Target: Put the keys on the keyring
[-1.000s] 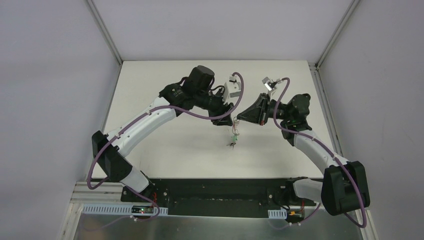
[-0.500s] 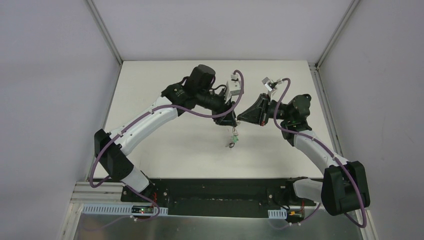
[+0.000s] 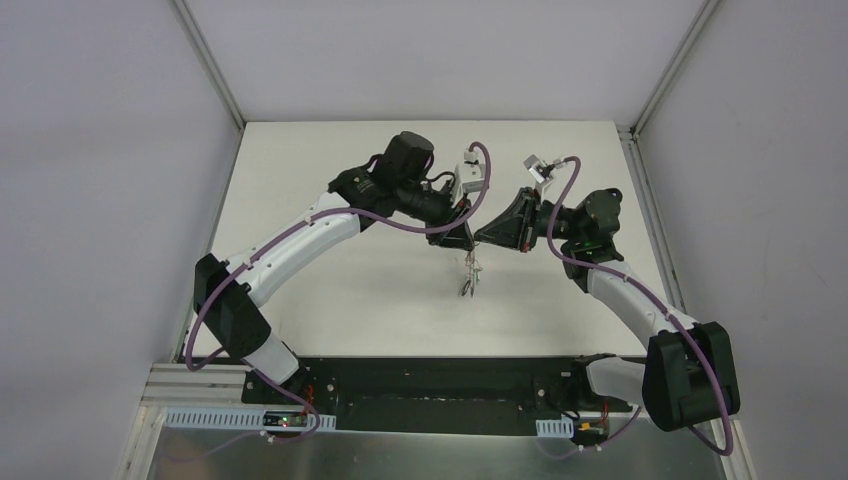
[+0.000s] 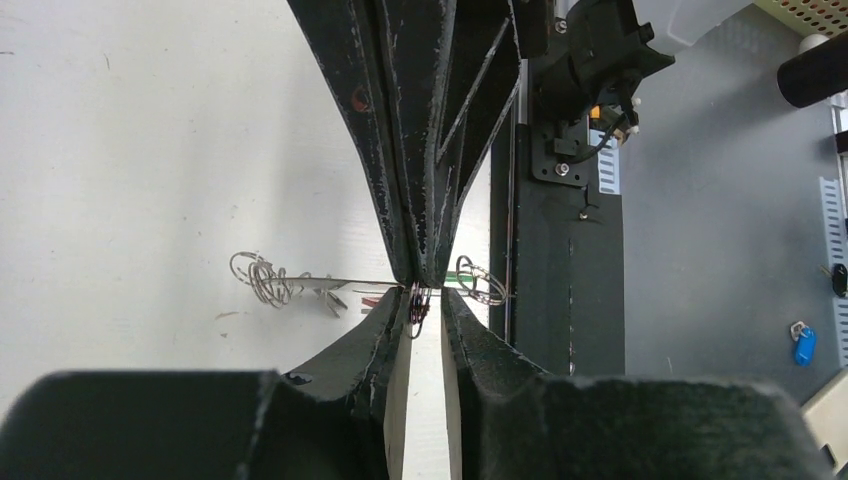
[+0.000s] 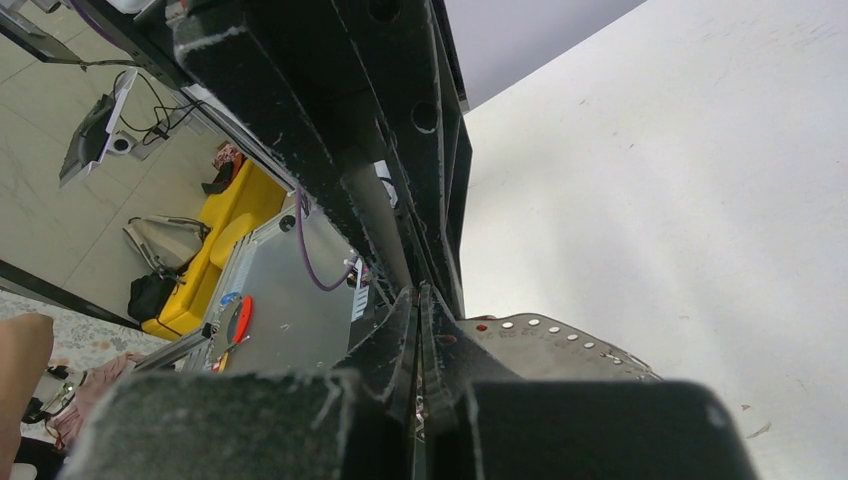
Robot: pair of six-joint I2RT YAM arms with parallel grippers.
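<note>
Over the middle of the white table (image 3: 330, 290) my two grippers meet tip to tip. My right gripper (image 3: 480, 238) (image 4: 425, 278) (image 5: 417, 290) is shut on the thin wire of the keyring (image 4: 330, 282), whose small loops (image 4: 258, 278) show on either side of it. The keys (image 3: 468, 280) hang in a bunch just below the tips, and red (image 4: 375, 297) and green bits peek out behind the fingers. My left gripper (image 3: 462, 240) (image 4: 428, 300) comes in from below with its jaws narrowly apart. A small ring (image 4: 418, 306) sits between them against one finger (image 4: 395, 320).
The black base rail (image 3: 430, 385) runs along the near edge with both arm mounts. Grey walls close in the table on the left, right and far sides. A small blue tag (image 4: 803, 343) lies off the table beyond the rail.
My left gripper has moved right, up to the right gripper's tip, and its jaws have narrowed. The hanging keys have shifted slightly. The right arm has stayed still.
</note>
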